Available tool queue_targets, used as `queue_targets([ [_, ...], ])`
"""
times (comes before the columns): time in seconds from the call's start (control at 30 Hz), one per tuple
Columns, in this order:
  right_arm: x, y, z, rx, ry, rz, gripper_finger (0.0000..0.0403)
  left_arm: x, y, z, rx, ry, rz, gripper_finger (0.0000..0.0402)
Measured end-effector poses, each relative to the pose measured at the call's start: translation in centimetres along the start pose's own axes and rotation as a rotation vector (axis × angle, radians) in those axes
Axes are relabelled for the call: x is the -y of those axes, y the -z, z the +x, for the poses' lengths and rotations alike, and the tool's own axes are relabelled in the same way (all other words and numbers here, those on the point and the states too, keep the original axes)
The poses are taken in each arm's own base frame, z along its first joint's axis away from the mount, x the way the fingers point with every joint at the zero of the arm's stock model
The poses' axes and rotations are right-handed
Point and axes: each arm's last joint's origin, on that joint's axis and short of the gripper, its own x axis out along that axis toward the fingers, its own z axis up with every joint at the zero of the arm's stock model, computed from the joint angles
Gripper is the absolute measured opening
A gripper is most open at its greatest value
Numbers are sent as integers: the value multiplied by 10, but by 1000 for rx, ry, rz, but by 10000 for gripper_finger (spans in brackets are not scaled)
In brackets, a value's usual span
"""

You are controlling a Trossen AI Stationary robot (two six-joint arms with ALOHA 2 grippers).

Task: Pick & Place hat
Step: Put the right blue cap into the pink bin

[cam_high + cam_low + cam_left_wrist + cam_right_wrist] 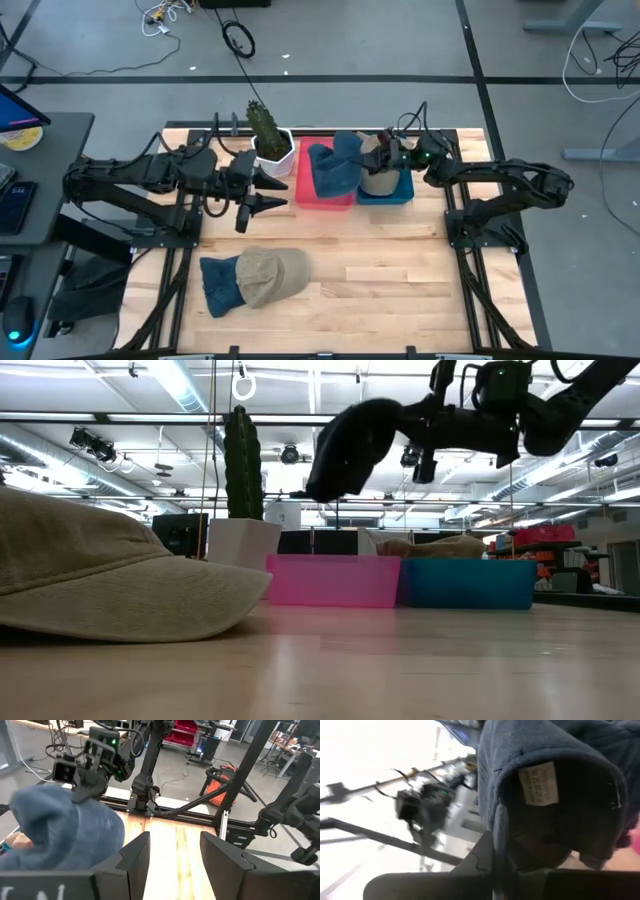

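Note:
A blue hat (pixel 333 165) hangs in the air over the pink bin (pixel 322 194), with my right gripper (pixel 384 156) shut on it; in the low view this blue hat (pixel 348 448) is well above both bins. A tan hat (pixel 378 180) lies in the blue bin (pixel 402 192). Near the table's front, another tan hat (pixel 270 274) lies partly on top of a second blue hat (pixel 217 285). My left gripper (pixel 266 196) stands open left of the pink bin, above the table, with nothing between its fingers (pixel 135 857). My right gripper pinches the blue hat's rim (pixel 499 822) between its two fingers, next to the white label inside. The fingers come about level from the table's right side. The hat hangs beside and below them, lifted clear of the bins, its hollow inside facing the wrist camera.
A cactus in a white pot (pixel 272 148) stands at the far edge, left of the pink bin and close to my left arm. The bare wooden table (pixel 400 280) is free in the middle and near right.

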Motion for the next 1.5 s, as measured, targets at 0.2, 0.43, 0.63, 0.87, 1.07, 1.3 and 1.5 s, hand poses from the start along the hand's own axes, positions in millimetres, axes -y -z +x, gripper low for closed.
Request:
queue_targets([
  [0.2,9,-7,3,59,-27,111,4,-2,12,15,-96,-27,16,177],
  [0.43,27,-7,8,64,21,190,4,-1,19,46,-106,-20,164,177],
  [0.63,23,-9,9,77,-37,189,4,-2,25,61,-118,-116,286,177],
  [0.87,18,-11,8,123,-86,207,5,22,20,79,-106,-458,719,177],
  [1.07,15,-12,8,164,-118,214,5,31,32,111,-208,-506,883,177],
  [1.3,12,-13,7,171,-149,221,6,20,47,136,-303,-696,913,177],
  [1.5,11,-11,9,162,-161,225,6,10,45,137,-299,-744,866,177],
])
